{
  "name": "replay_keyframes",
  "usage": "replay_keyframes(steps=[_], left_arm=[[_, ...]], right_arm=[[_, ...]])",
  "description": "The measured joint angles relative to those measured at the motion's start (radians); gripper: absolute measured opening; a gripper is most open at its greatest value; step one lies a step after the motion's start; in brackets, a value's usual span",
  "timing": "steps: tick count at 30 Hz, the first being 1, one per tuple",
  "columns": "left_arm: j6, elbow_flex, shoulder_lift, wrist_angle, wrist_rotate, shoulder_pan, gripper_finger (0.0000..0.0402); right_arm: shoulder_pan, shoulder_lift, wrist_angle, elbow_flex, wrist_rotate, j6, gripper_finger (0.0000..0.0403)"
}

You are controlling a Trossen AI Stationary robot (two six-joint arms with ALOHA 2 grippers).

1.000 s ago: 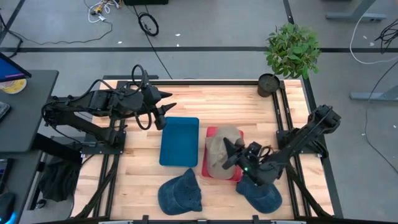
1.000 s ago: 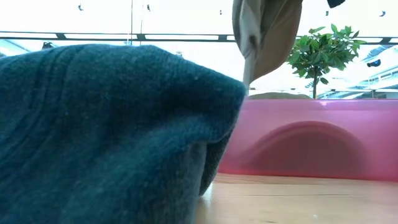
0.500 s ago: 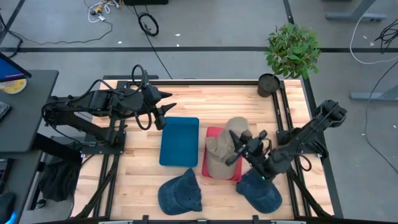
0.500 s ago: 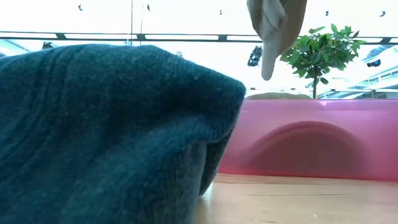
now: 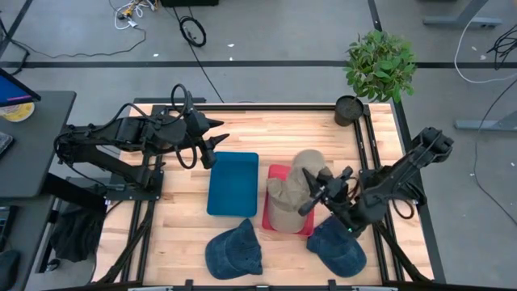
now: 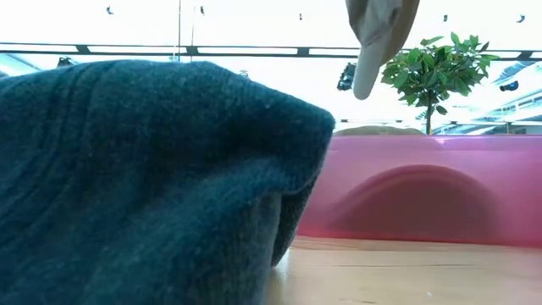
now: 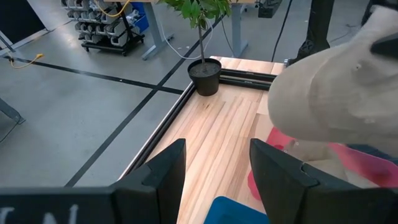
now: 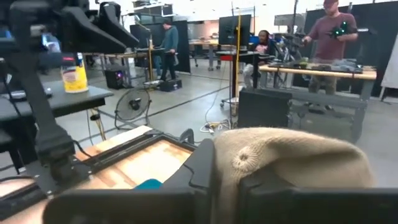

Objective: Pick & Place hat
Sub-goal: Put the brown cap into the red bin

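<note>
While my left pincer (image 5: 216,139) waits with fingers apart beside the blue tray (image 5: 233,183), my right pincer (image 5: 317,192) is clamped on the tan hat (image 5: 291,194), lifted above the pink tray (image 5: 273,217); placing it remains, I judge.
</note>
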Motion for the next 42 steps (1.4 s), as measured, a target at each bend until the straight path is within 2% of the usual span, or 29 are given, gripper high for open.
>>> replay_keyframes(steps=[4, 7, 12, 17, 20, 22, 26, 30, 32, 37, 42], left_arm=[[0.0, 0.0, 0.0, 0.0, 0.0, 0.0, 0.0181], [0.001, 0.0, 0.0, 0.0, 0.0, 0.0, 0.0181], [0.0, 0.0, 0.0, 0.001, 0.0, 0.0, 0.0181], [0.0, 0.0, 0.0, 0.001, 0.0, 0.0, 0.0181], [0.0, 0.0, 0.0, 0.001, 0.0, 0.0, 0.0181], [0.0, 0.0, 0.0, 0.001, 0.0, 0.0, 0.0181], [0.0, 0.0, 0.0, 0.001, 0.0, 0.0, 0.0181], [0.001, 0.0, 0.0, 0.001, 0.0, 0.0, 0.0181], [0.002, 0.0, 0.0, 0.001, 0.0, 0.0, 0.0181], [0.008, 0.0, 0.0, 0.002, 0.0, 0.001, 0.0181], [0.008, 0.0, 0.0, 0.002, 0.0, 0.013, 0.0181]], right_arm=[[0.001, -0.022, 0.002, 0.0, 0.001, 0.014, 0.0043], [-0.006, -0.027, 0.001, 0.0, 0.0, 0.007, 0.0077], [-0.011, -0.027, -0.013, 0.0, -0.059, 0.014, 0.017], [-0.026, -0.027, 0.013, 0.0, -0.065, 0.051, 0.027], [-0.04, -0.027, 0.076, 0.0, -0.079, 0.065, 0.0314], [-0.043, -0.027, 0.109, 0.003, -0.03, 0.067, 0.0332], [-0.043, -0.026, 0.153, 0.007, 0.0, 0.091, 0.0336], [-0.036, -0.026, 0.146, 0.007, -0.011, 0.203, 0.0316], [-0.023, -0.025, 0.151, 0.007, -0.005, 0.187, 0.0305], [0.004, -0.025, 0.237, 0.007, 0.0, -0.125, 0.0284], [-0.016, -0.034, 0.642, 0.012, 0.001, -0.484, 0.0271]])
